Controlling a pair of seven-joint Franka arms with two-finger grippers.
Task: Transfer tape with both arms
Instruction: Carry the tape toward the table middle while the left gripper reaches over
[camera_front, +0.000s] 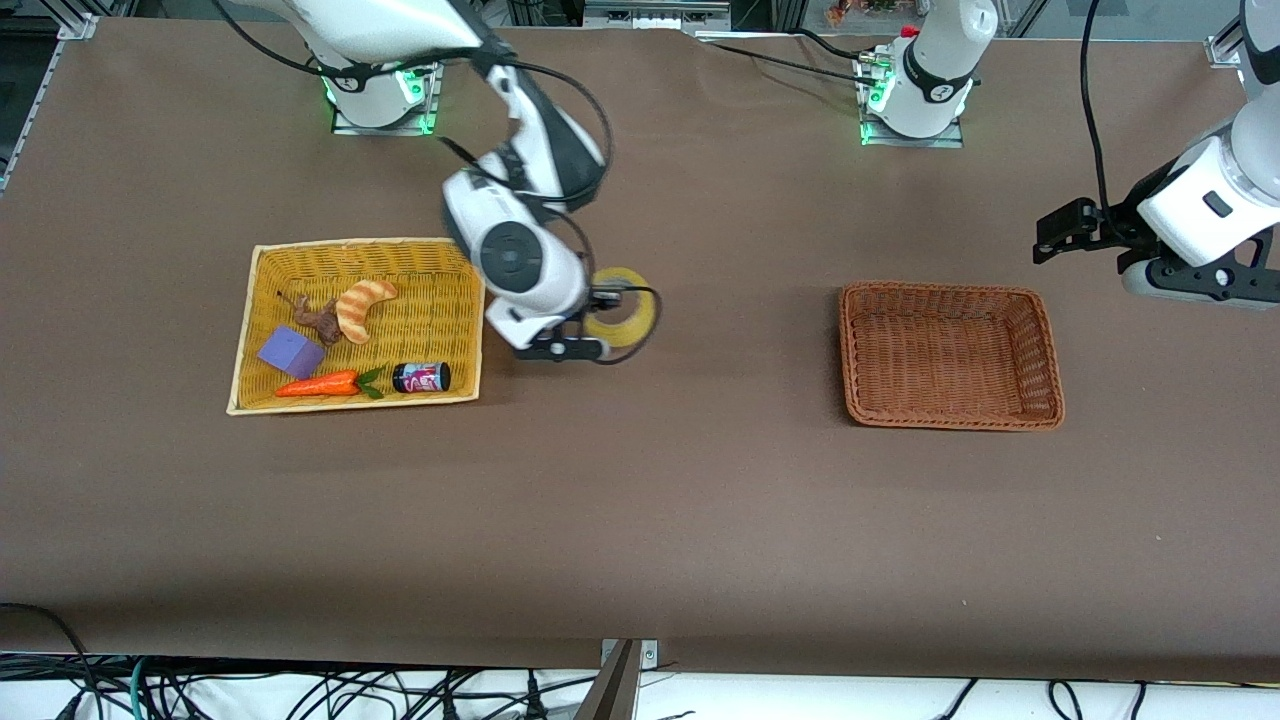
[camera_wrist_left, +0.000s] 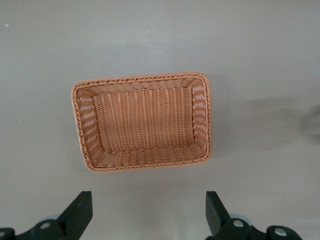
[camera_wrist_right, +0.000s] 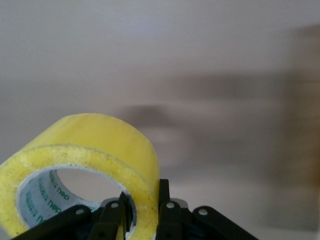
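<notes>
Brown table (camera_front: 640, 520). Right gripper (camera_front: 600, 325) holds the tape (camera_front: 622, 315) in the air over bare tabletop beside the yellow basket (camera_front: 452, 262), fingers (camera_wrist_right: 165, 210) pinching the roll's wall. Tape: yellow ring, wide hole, what seems green print on the inner core. Left gripper (camera_wrist_left: 147, 212) moves, fingers spread, over the table near the brown basket (camera_front: 1040, 345).

The tape (camera_front: 627, 318), a yellowish translucent ring (green print inside its wide hole), hangs tilted above the table beside the yellow basket (camera_front: 360, 258), its wall pinched by the right gripper (camera_front: 585, 322).
</notes>
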